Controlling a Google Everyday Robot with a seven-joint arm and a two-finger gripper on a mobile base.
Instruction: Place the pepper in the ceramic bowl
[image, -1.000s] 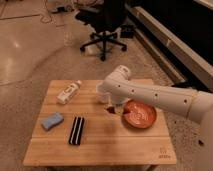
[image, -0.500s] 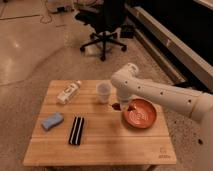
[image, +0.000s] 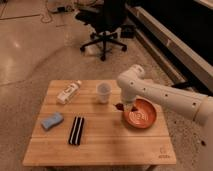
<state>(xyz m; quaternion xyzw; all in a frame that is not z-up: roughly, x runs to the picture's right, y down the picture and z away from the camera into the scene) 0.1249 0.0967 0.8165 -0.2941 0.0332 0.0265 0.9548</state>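
Observation:
The ceramic bowl (image: 141, 115), wide, shallow and orange-red, sits on the right side of the wooden table (image: 100, 150). My gripper (image: 121, 105) hangs from the white arm just at the bowl's left rim, a little above the table. It is part open around the pepper (image: 119, 106), a small dark red piece showing at its tip. The pepper is beside the bowl's left edge, not inside it.
A translucent whitish cup (image: 103, 92) stands just left of the gripper. A white bottle (image: 68, 92) lies at the back left. A blue sponge (image: 51, 121) and a black-and-white striped bar (image: 76, 130) lie at the front left. An office chair (image: 105, 27) stands behind the table.
My gripper has moved right with the pepper, from in front of the cup to the bowl's left rim. The other things have not moved.

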